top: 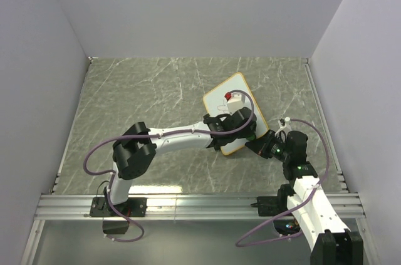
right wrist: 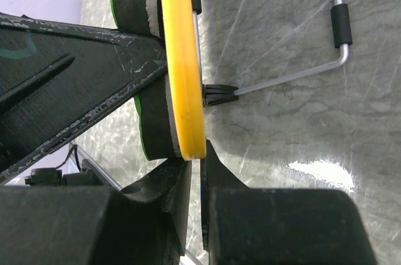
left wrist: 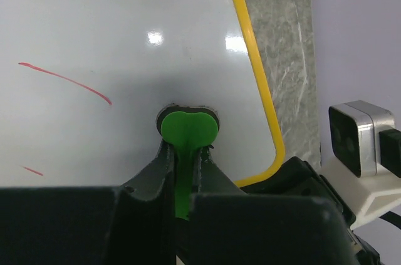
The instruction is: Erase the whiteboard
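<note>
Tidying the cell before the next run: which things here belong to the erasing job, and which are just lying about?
Job:
whiteboard
red marks
eraser, held in left tool
right tool, clamping the board's yellow edge
bent wire stand, propping up the board

Just there:
table

Seen from above, my left gripper (top: 235, 126) covers the near half of the whiteboard (top: 238, 84), hiding part of the green eraser (left wrist: 188, 128) there. My left wrist camera loses the board past the picture's top and left edges; my right one cuts the wire stand (right wrist: 294, 76) at the top.
</note>
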Motion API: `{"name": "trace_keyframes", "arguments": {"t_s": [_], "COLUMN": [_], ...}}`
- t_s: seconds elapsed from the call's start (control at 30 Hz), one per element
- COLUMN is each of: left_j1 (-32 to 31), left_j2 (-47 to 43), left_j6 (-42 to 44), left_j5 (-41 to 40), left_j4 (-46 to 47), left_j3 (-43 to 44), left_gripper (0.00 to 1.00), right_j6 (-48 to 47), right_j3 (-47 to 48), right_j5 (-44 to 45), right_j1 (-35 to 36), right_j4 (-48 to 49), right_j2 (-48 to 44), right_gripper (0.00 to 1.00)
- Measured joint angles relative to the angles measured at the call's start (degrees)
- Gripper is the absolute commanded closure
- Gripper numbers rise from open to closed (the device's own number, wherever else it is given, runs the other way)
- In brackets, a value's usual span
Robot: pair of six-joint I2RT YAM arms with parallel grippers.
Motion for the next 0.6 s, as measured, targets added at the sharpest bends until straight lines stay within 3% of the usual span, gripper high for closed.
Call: {"name": "trace_keyframes", "arguments": {"t_s": [0.3,0.6], "left_j1": [2.38,11.34], "left_j2": [-0.66,-0.96], "left_j6": [-1.90,-2.58], "left_j5": [3.63,7.67], "left_j4": [3.85,7.72], "left_j3": [-3.48,-8.52], "left_gripper": [1.00,1.00], "right_j6": [-0.17,-0.22], "right_j3": [1.03,1.25], "right_j5": [0.66,0.15], "right_j1": [0.00,0.00], "right_j4": [-1.27,-1.11], "right_j2": [0.63,0.70], "right_gripper": [1.00,1.00]}}
